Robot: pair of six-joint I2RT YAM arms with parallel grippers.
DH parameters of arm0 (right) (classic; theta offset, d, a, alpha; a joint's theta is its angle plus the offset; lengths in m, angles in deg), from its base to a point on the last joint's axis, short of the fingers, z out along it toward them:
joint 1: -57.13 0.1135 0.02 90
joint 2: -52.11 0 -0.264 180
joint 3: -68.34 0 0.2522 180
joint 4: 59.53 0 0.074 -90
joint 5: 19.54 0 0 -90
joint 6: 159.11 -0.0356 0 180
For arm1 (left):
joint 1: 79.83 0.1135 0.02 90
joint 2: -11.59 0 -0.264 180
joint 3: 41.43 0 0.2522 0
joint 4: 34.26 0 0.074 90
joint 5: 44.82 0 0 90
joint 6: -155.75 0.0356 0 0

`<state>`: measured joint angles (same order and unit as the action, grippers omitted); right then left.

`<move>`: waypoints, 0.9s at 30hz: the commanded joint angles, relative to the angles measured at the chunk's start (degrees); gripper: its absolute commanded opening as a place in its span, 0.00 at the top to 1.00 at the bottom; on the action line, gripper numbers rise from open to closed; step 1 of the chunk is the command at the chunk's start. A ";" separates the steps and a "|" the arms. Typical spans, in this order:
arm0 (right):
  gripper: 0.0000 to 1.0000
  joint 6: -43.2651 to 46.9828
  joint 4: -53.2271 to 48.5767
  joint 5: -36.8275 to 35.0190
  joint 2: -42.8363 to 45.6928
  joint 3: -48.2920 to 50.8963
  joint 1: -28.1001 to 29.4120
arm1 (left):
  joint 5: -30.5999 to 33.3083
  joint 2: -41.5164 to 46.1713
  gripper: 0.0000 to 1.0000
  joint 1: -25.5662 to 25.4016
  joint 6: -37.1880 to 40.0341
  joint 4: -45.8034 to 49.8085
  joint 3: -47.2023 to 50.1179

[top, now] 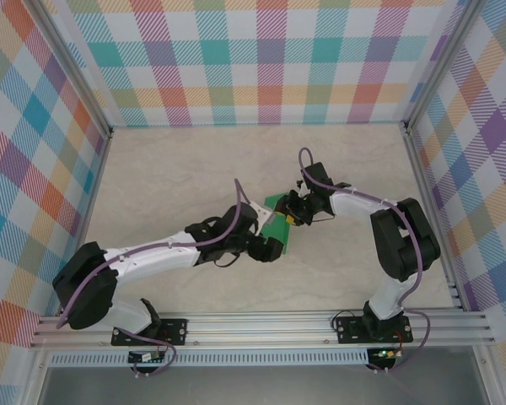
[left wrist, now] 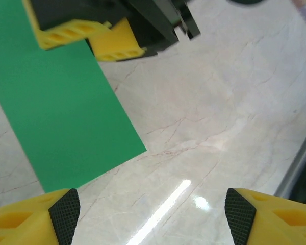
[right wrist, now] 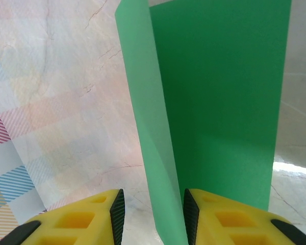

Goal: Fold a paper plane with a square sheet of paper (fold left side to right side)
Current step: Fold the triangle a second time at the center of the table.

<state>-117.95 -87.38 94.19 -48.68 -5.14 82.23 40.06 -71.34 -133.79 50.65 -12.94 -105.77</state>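
Paper point(right wrist: 219, 102) first: it sits near the middle of the surface point(left wrist: 219, 102), between my two arms, doubled over but not flat. One layer lies down, the other stands up off it at a lean, with a soft bend and no real crease that I can see.

Right gripper point(right wrist: 153, 214) is narrow and straddles the bottom edge of that standing layer. The paper runs close along one pad and I see a sliver of gap at the other, so I can't tell whether it's truly pinched or just fenced in.

Left gripper point(left wrist: 152, 219) is wide, holding nothing, hanging just off the near corner of the paper with bare surface between its pads. From its camera I see the right gripper's yellow fingers on the far end of the sheet.

What worries me:
- Nothing presses the fold down. If the right grip is loose, I'd expect the raised layer to spring back open.
- The surface looks slick and shiny. Any sideways push could slide the whole sheet instead of creasing it, and the edges would end up skewed.
- Squeeze too hard on thin paper standing on edge and it could buckle or crumple near the pads.
- Both grippers are crowded over one small sheet, so a careless move could knock one into the other
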 commanded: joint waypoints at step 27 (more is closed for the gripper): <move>0.63 2.43 -4.24 0.07 -2.23 -3.62 -0.36 | 31.63 -22.44 0.48 -11.35 9.21 12.85 -18.31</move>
<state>-116.68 -90.22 94.15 -49.71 -7.04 82.23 71.27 -96.55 -144.32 59.13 0.15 -125.73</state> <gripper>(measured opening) 0.370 0.536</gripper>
